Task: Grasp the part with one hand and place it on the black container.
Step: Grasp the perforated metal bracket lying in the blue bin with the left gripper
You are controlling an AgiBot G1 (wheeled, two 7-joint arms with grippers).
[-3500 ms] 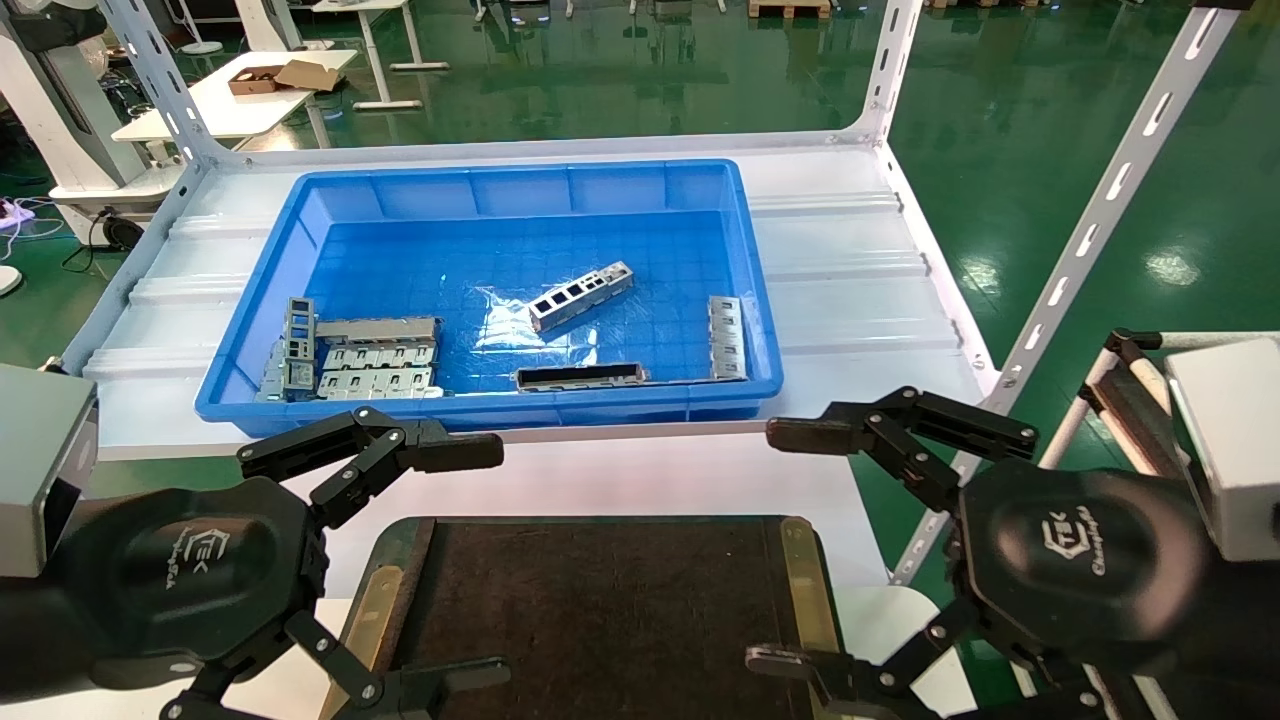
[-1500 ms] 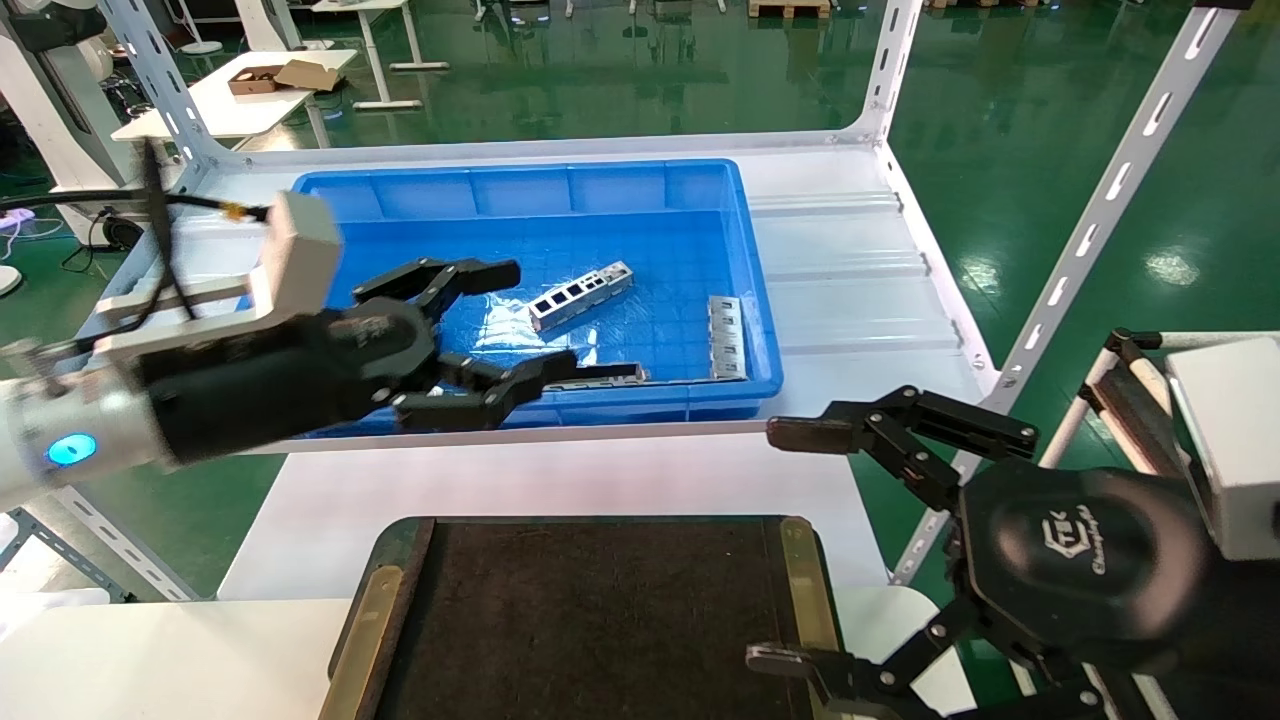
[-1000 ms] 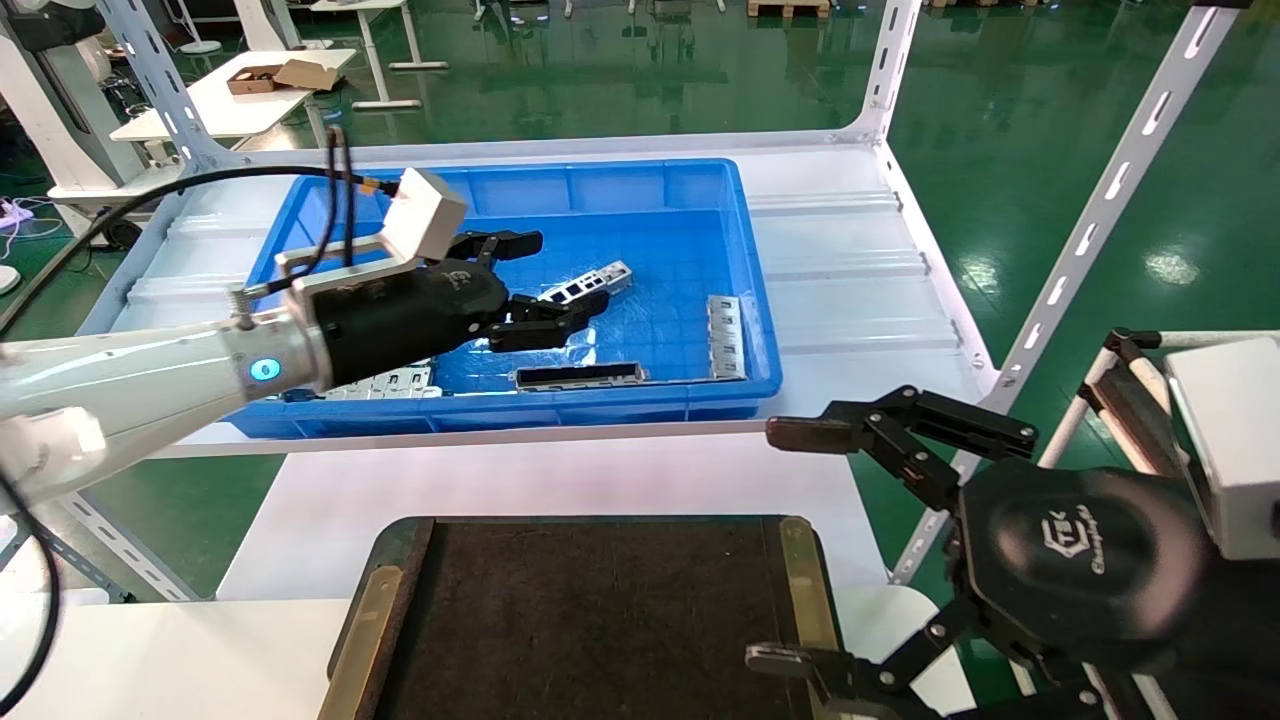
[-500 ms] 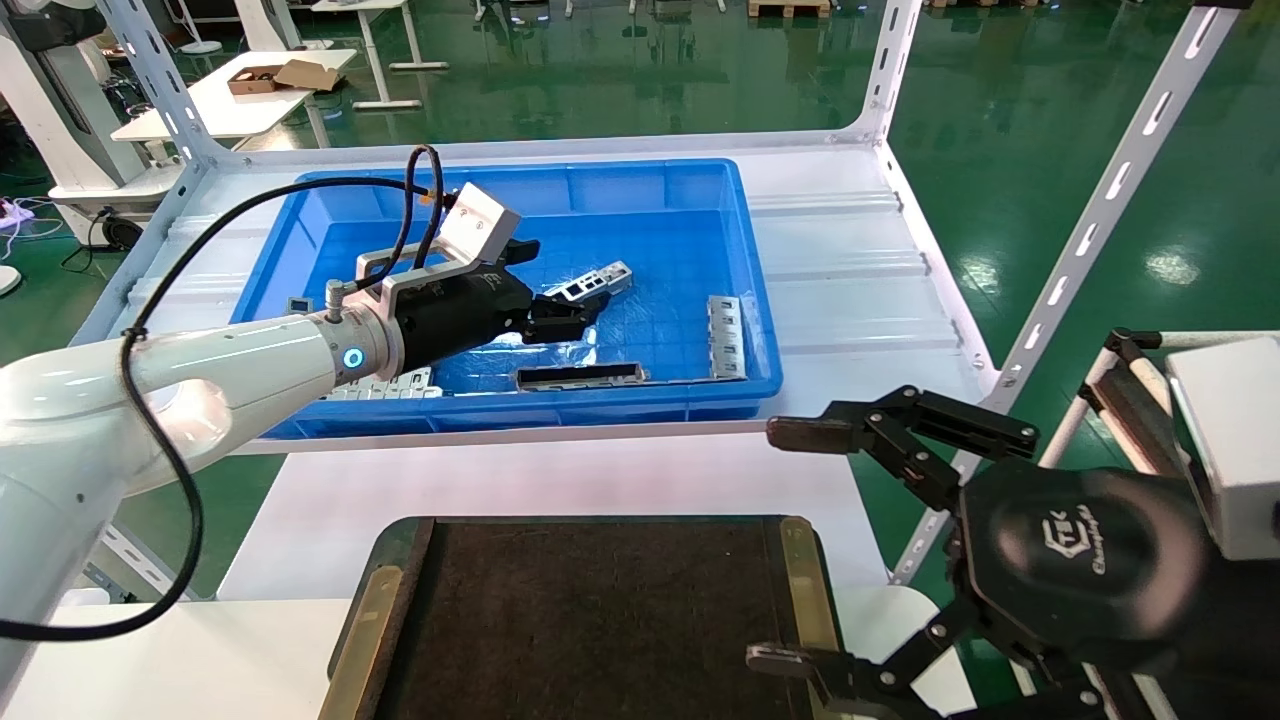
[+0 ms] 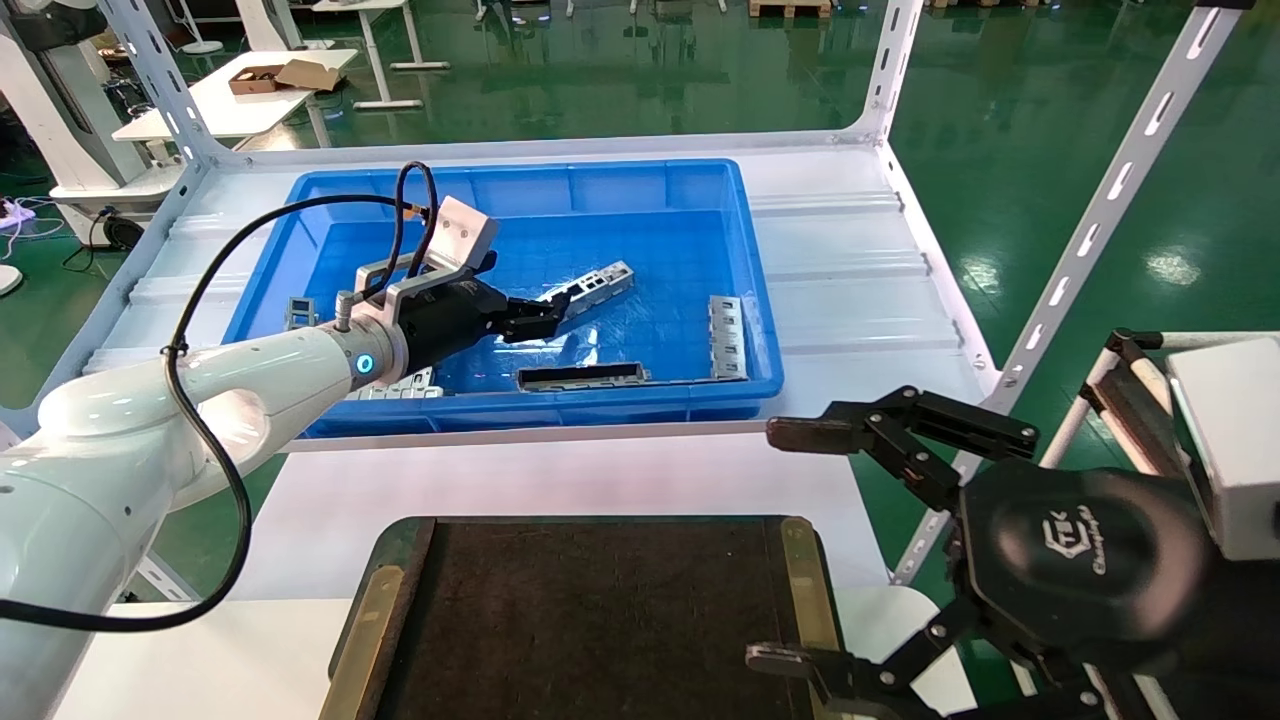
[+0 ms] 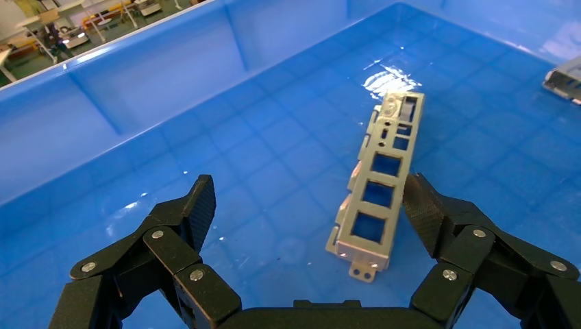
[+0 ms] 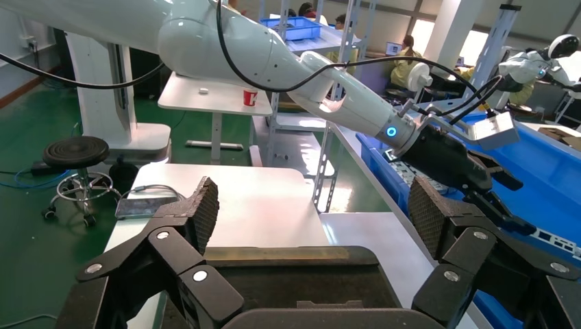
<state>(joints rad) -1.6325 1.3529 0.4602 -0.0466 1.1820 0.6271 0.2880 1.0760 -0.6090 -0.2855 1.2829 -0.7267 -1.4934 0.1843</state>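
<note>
We are positioning the left gripper (image 6: pixel 308 226) inside the blue bin (image 5: pixel 350 195), fingers spread wide and straddling the near end of the part (image 6: pixel 380 188), which is lying flat on the bin floor near its middle. One finger (image 6: pixel 431 205) appears to be touching the part's edge, though contact is hard to confirm. For a sound grasp, we are centring the bar between both pads before closing. The right gripper (image 5: pixel 850 540) is waiting spread beside the black container (image 5: pixel 600 620).

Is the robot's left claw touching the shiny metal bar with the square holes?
Cannot tell. In the left wrist view, the open left gripper straddles the silver-grey cut-out bar; one finger sits right against its edge, with no plain gap or contact.
</note>
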